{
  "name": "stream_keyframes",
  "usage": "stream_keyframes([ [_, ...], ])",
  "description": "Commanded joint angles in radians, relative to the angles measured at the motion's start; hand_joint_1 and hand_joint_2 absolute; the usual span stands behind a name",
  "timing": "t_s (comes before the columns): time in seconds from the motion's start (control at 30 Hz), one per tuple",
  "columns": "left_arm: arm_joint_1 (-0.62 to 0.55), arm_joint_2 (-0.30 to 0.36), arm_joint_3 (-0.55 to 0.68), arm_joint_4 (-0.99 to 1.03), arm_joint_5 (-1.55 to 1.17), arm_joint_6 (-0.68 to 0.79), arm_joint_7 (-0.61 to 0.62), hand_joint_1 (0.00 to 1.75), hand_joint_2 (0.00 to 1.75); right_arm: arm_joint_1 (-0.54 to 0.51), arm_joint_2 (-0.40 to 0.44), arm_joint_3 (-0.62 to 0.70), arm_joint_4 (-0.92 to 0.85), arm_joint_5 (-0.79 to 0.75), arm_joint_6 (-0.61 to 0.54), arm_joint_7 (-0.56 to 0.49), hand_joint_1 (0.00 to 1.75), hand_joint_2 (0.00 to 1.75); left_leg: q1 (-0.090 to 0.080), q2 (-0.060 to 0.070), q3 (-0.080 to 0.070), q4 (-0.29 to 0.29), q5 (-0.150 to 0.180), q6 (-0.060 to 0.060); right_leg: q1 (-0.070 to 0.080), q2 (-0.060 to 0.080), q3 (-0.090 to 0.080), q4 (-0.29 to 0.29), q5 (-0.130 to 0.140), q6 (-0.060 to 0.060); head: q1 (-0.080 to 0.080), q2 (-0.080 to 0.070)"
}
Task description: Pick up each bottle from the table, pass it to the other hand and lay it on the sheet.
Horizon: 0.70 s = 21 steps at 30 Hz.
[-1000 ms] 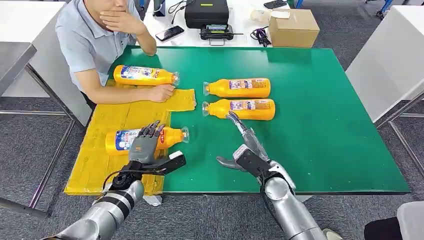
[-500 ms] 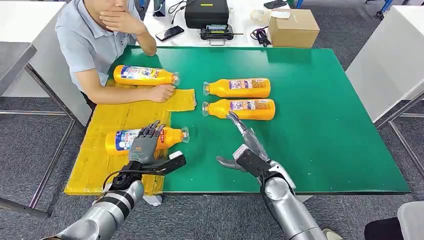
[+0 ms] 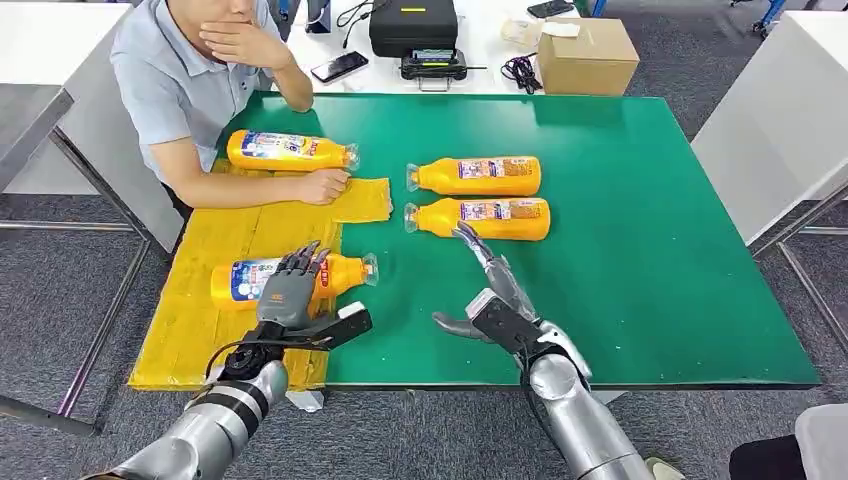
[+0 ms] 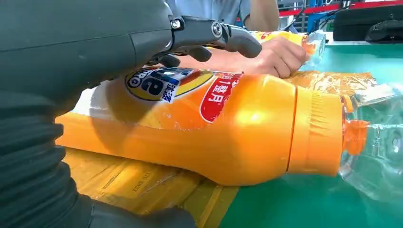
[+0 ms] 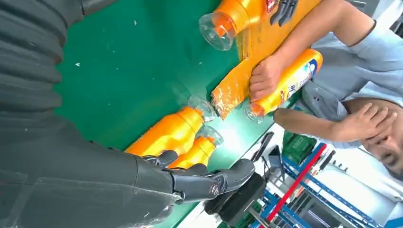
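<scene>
Four orange bottles lie on their sides. One bottle (image 3: 245,280) (image 4: 228,128) rests on the yellow sheet (image 3: 190,340), its clear cap over the green table. My left hand (image 3: 288,297) (image 4: 142,38) is above it, fingers stretched over its label, thumb out to the side, not gripping. A second bottle (image 3: 285,150) lies at the sheet's far end. Two more bottles (image 3: 478,176) (image 3: 482,218) lie side by side on the green table (image 3: 650,250). My right hand (image 3: 497,300) (image 5: 190,183) is open, its fingertips well above the table.
A person sits at the table's far left, one hand (image 3: 322,186) resting on the sheet beside the far bottle. Behind the table stand a cardboard box (image 3: 586,55), a black case (image 3: 413,25) and a phone (image 3: 339,66). The green table's right half is bare.
</scene>
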Motion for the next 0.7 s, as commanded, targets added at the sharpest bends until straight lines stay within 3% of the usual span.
stream_keyframes([
  [0.03,-0.023,0.017,-0.006,0.072,0.002,-0.012,0.004,0.12,1.75,-0.045,-0.011,0.021,0.057,0.000,0.004,0.001,0.00,1.75,0.001,0.003,0.003,0.000,-0.002,-0.002,0.001,0.002,0.003,0.000,-0.001,-0.002,0.000,0.000],
  [0.17,-0.023,0.017,-0.006,0.072,0.002,-0.012,0.004,0.12,1.75,-0.045,-0.011,0.021,0.057,0.000,0.004,0.001,0.00,1.75,0.001,0.003,0.004,0.000,-0.002,-0.002,0.001,0.002,0.003,-0.001,-0.001,-0.002,0.000,0.000],
  [0.2,-0.023,0.017,-0.006,0.072,0.002,-0.012,0.004,0.00,1.75,-0.045,-0.011,0.021,0.057,0.000,0.004,0.001,0.00,1.75,0.001,0.002,0.002,0.000,-0.001,-0.001,0.001,0.002,0.002,0.000,0.000,-0.002,0.000,0.000],
  [0.23,0.268,-0.164,0.254,-0.431,0.410,0.076,-0.498,0.00,1.75,-0.054,-0.004,0.050,0.106,-0.010,0.005,-0.016,0.00,1.75,0.001,0.003,0.005,0.000,-0.002,-0.003,0.002,0.002,0.004,0.000,-0.001,-0.003,0.000,0.000],
  [0.27,0.265,-0.164,0.253,-0.808,0.410,0.076,-0.635,0.00,1.75,-0.060,0.000,0.065,0.134,-0.015,-0.014,-0.031,0.00,1.75,-0.001,0.003,0.008,-0.003,-0.002,-0.001,-0.001,0.003,0.007,-0.003,-0.002,-0.001,0.000,0.000],
  [0.3,0.262,-0.164,0.253,-1.090,0.410,0.076,-0.635,0.00,1.75,-0.065,0.001,0.075,0.149,-0.020,-0.025,-0.039,0.00,1.75,0.001,0.002,0.001,0.001,-0.002,-0.001,0.001,0.001,0.001,-0.001,-0.001,-0.001,0.000,0.000],
  [0.43,0.263,-0.164,0.253,-1.090,0.406,0.076,-0.635,0.00,1.75,-0.066,-0.001,0.077,0.147,-0.021,-0.025,-0.039,0.00,1.75,0.004,0.003,-0.004,0.005,-0.003,-0.002,0.004,0.002,-0.004,0.002,-0.001,-0.002,0.002,0.000],
  [0.5,0.264,-0.164,0.253,-1.085,0.403,0.076,-0.635,0.00,1.75,-0.067,-0.003,0.079,0.144,-0.021,-0.025,-0.039,0.00,1.75,0.002,0.009,0.001,0.002,-0.004,-0.001,0.002,0.008,0.000,0.001,-0.002,-0.003,0.000,0.000],
  [0.7,0.266,-0.164,0.256,-1.089,0.400,0.076,-0.635,0.00,1.75,-0.060,-0.007,0.083,0.135,-0.025,-0.029,-0.039,0.00,1.75,0.003,0.003,0.002,0.001,-0.002,-0.003,0.003,0.001,0.001,0.000,-0.002,-0.003,0.000,0.000],
])
